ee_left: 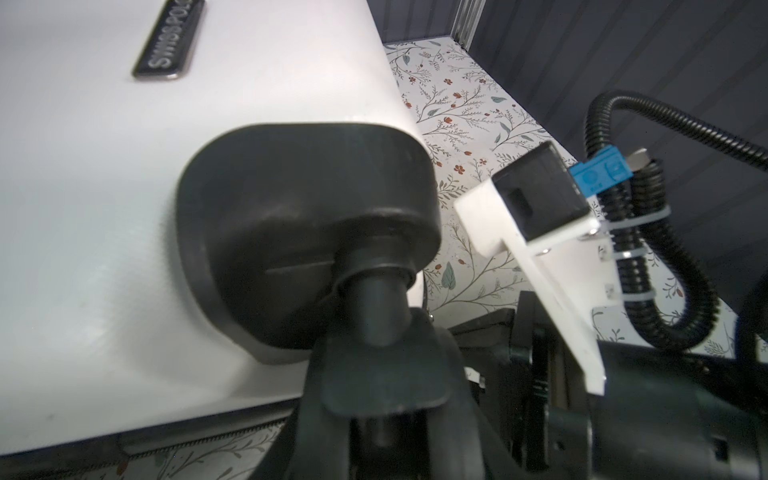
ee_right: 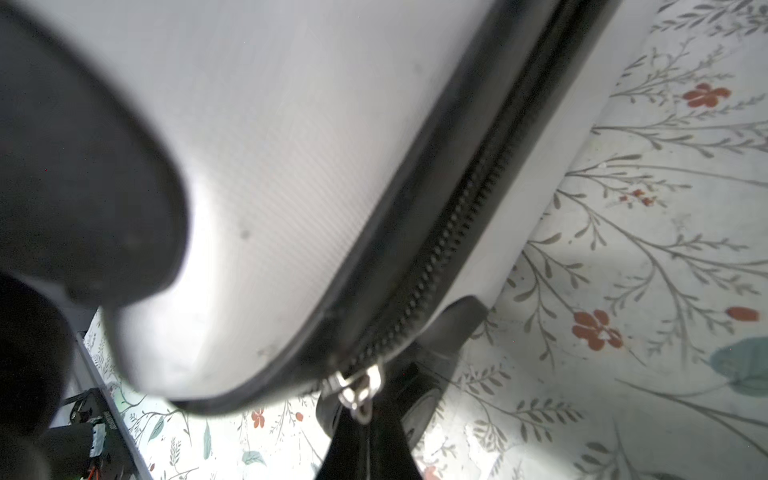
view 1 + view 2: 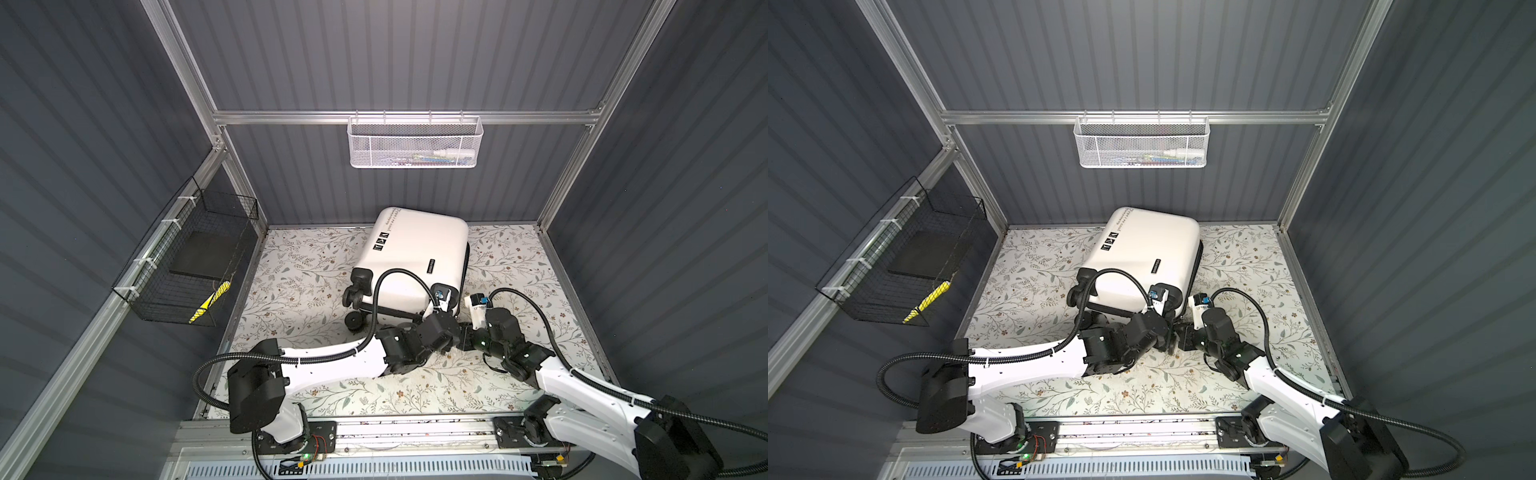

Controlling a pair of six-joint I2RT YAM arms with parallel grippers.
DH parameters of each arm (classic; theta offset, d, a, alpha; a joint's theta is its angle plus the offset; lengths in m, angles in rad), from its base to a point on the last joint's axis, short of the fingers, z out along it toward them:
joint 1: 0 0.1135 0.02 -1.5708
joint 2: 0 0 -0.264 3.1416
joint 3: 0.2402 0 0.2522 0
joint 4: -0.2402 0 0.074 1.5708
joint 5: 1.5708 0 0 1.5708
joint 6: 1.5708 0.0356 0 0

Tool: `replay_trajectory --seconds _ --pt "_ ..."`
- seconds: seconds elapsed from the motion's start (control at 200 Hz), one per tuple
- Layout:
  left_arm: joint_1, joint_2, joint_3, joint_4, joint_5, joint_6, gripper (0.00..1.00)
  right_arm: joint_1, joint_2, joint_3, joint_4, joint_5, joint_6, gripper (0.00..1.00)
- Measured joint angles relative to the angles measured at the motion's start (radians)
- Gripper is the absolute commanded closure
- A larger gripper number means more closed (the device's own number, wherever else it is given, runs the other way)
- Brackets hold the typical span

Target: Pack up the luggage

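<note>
Nearest, the right gripper [image 2: 363,419] is pinched tight on the silver zipper pull [image 2: 358,392] at the near right corner of the suitcase [image 3: 415,253]. Just to its left, the left gripper [image 1: 382,415] sits at the near right caster [image 1: 374,307]. Its fingers [image 1: 305,432] stand on either side of the caster below the black wheel housing [image 1: 307,232] and appear clamped on it, though black against black makes the contact hard to confirm. The relation that matters is that the zipper track [image 2: 449,249] leads away from the right fingers, running from the near corner along the case's right side towards the far end. By my judgement any pull has to follow that seam, and the right arm is the nearer to it while the left braces the case. The suitcase lies flat and closed on the floral tabletop [image 3: 299,291], towards the far middle. Its wheels point near and its long axis runs near to far, leaning slightly right at the far end. A dark badge [image 1: 168,39] on the shell reads "SWISSPOL", with the rest cut off at the edge. Farther along the shell are three square icons [image 3: 381,242] and a line of black script [image 3: 392,216] too small to read. Farthest, a white mesh basket [image 3: 413,143] hangs on the back rail.
</note>
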Motion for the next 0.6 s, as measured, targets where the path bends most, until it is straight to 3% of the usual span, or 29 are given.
replay_trajectory --seconds 0.285,0.6 --pt "0.0 -0.001 -0.001 0.001 0.004 -0.001 1.0 -0.002 -0.006 -0.004 -0.005 0.036 0.023 1.0" --pt "-0.001 -0.03 -0.032 0.011 0.05 -0.003 1.0 -0.115 0.031 -0.002 0.032 0.014 0.057 1.0"
